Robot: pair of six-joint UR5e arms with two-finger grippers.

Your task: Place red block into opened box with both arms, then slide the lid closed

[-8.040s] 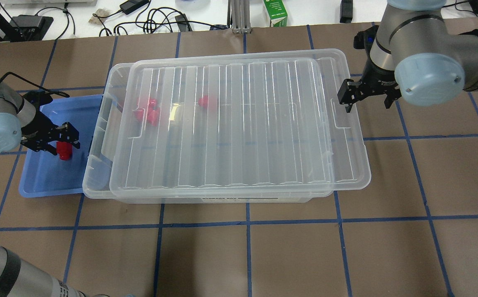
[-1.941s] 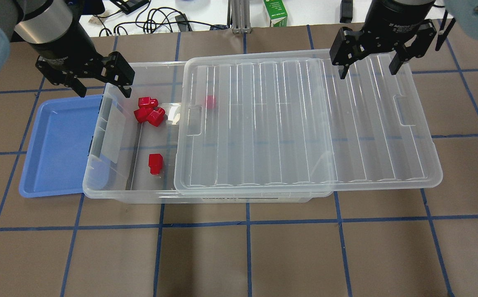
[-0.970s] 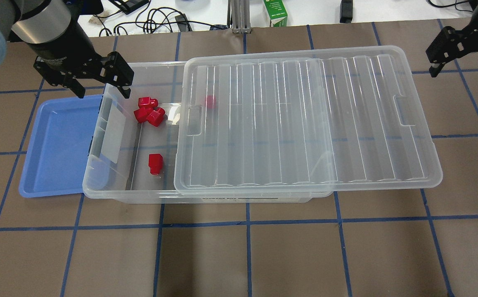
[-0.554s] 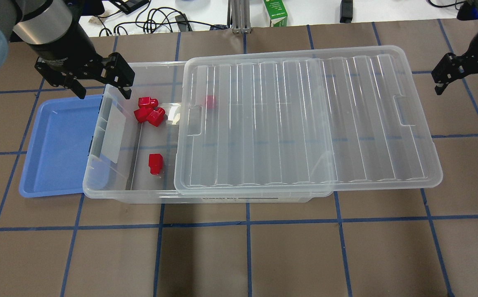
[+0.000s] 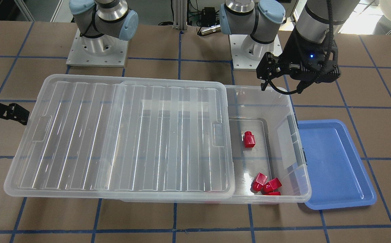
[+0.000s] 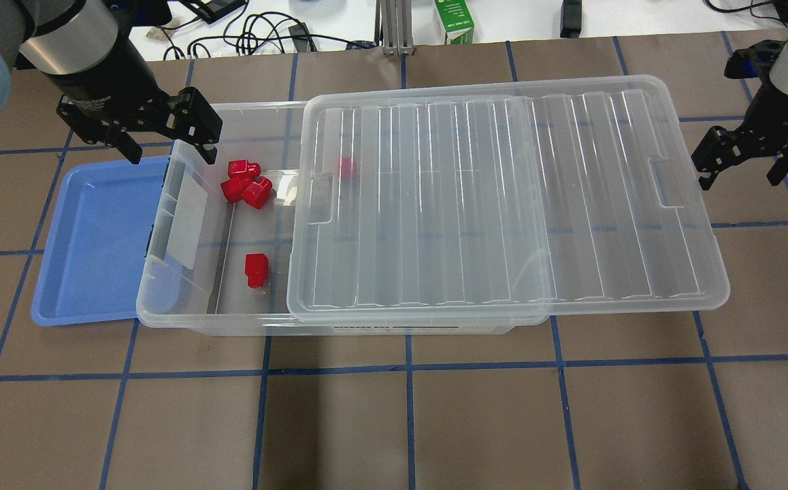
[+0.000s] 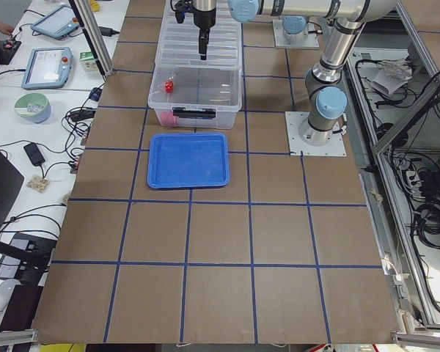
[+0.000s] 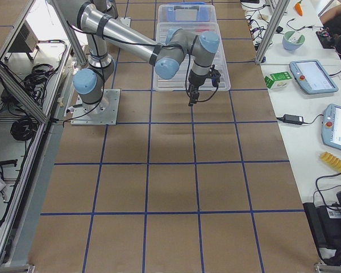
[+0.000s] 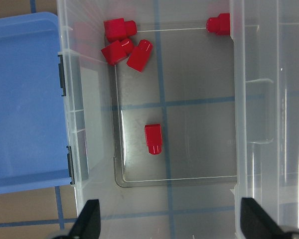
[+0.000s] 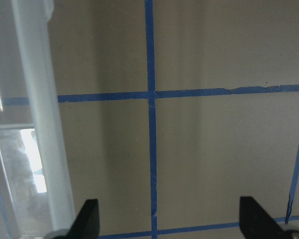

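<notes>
Clearly glossy red block (image 6: 256, 269), boxy with a narrower stub

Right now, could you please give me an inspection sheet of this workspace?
Surface: table, brown sheets, blue tape grid.
Job's things: red block lies alone on the box floor; lid offset toward robot's right, left end uncovered.
Clutter: blue tray at the box's latch end; red cluster in its far corner; one red piece under the lid.
Grippers: left gripper open above the box's far left corner; right gripper open past the lid's right end.
Cables: black cables on the bench beyond.
Surroundings: green carton there.
</notes>
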